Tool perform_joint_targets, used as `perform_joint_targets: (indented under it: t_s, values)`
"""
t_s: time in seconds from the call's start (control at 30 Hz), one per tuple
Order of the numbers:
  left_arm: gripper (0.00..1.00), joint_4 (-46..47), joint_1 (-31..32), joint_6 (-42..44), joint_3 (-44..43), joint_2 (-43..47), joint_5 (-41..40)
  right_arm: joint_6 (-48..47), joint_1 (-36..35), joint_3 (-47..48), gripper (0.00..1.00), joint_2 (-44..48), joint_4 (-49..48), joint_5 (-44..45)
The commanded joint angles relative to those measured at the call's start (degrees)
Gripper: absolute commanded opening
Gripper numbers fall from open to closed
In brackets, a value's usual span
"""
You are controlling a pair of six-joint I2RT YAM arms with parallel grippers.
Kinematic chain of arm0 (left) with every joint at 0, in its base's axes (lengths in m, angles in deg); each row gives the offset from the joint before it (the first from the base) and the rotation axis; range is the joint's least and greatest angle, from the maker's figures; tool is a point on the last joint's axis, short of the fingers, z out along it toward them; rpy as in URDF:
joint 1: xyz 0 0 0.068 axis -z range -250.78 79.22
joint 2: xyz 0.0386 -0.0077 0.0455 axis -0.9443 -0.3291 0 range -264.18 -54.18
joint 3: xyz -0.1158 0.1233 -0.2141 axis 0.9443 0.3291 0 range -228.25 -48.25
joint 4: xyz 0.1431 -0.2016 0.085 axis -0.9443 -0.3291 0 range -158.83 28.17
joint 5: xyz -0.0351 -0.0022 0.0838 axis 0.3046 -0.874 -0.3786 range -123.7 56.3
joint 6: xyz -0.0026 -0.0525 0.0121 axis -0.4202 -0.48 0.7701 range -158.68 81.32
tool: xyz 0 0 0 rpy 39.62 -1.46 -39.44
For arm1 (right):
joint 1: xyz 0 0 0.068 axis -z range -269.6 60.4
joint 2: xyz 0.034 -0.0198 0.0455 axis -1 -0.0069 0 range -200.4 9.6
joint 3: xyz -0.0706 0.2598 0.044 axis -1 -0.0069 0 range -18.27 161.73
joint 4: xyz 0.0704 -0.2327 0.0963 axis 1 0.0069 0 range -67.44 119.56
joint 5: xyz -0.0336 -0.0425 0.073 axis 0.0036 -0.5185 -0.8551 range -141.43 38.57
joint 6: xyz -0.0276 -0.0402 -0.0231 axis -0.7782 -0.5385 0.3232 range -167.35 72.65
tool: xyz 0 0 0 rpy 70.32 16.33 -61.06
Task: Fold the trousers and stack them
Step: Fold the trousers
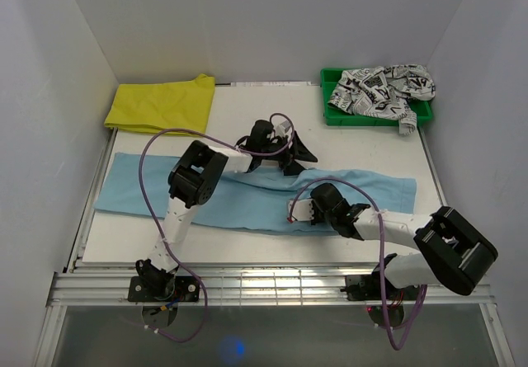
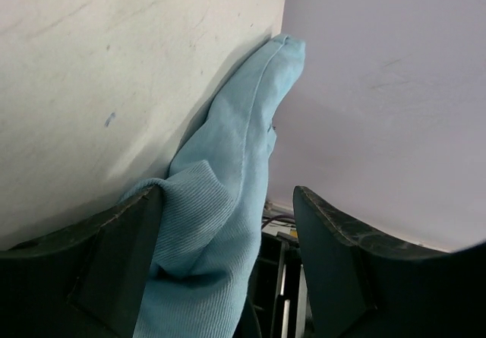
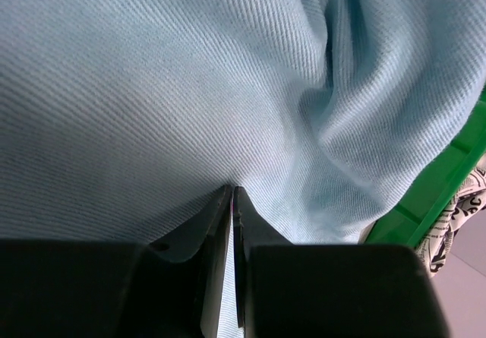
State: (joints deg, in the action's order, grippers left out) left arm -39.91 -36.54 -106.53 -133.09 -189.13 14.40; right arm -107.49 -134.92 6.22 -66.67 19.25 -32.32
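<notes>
From above: finds the trousers (image 1: 132,190) spread lengthwise across the table (image 1: 247,247), not yet folded. Well apart from the yellow garment (image 1: 161,103) at far left and the printed garment (image 1: 379,87) in the green tray (image 1: 363,121). Puts the left gripper (image 1: 293,157) at the far edge mid-length and the right gripper (image 1: 295,212) midway across their width.

From the left wrist: shows the left gripper (image 2: 228,194) released, jaws wide, with a ridge of trousers (image 2: 243,125) rising between them, unpinched. Best to sink lower and close on the full ridge before lifting.

From the right wrist: shows the right gripper (image 3: 231,192) clenched, seemingly nipping a thin fold of trousers (image 3: 152,87), though the bite itself hides at the tips. Should raise both grippers together and level, keeping the fold square.
</notes>
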Motion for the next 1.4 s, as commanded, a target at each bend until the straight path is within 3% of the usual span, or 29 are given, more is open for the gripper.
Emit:
perform_joint_targets:
  t_s: [0.0, 0.3, 0.4, 0.53, 0.67, 0.73, 0.8, 1.1, 1.37]
  values:
    - [0.79, 9.63, 0.13, -6.32, -4.1, -0.04, -0.64, 3.54, 0.14, -3.49, 0.12, -0.64, 15.08, -6.55]
    - [0.68, 10.17, -3.47, -9.4, -6.3, -0.39, -7.05, 5.21, 0.14, -4.01, 0.12, 4.28, 22.2, -6.72]
    - [0.63, 10.26, -4.79, -7.13, -8.5, -0.66, -5.13, 5.65, 0.14, -4.54, 0.12, 5.16, 23.35, -6.46]
    - [0.61, 2.29, -5.85, -2.3, -7.1, 1.01, 2.41, 5.74, 0.14, -4.54, 0.12, 5.52, 23.26, -6.28]
    - [0.63, -7.3, -4.1, 7.8, -3.59, 4.34, 5.16, 6.09, 0.14, -3.84, 0.11, 2.98, 22.12, -6.19]
    - [0.66, -16.78, -2.25, 15.86, -5.15, 4.79, 5.17, 6.61, 0.14, -3.22, 0.11, 2.62, 22.12, -6.28]
    - [0.71, -20.84, -1.11, 18.1, -6.13, 4.7, 6.92, 6.53, 0.14, -3.13, 0.11, 2.44, 21.95, -6.19]
    - [0.8, -14.26, 3.11, 15.91, -9.81, 2.77, 13.51, 4.77, 0.14, -2.96, 0.11, 1.39, 21.59, -6.72]
    - [0.84, -15.06, -0.13, 13.98, -4.82, 7.07, 7.64, 3.63, 0.06, -2.52, 0.1, 2.09, 22.73, -7.16]
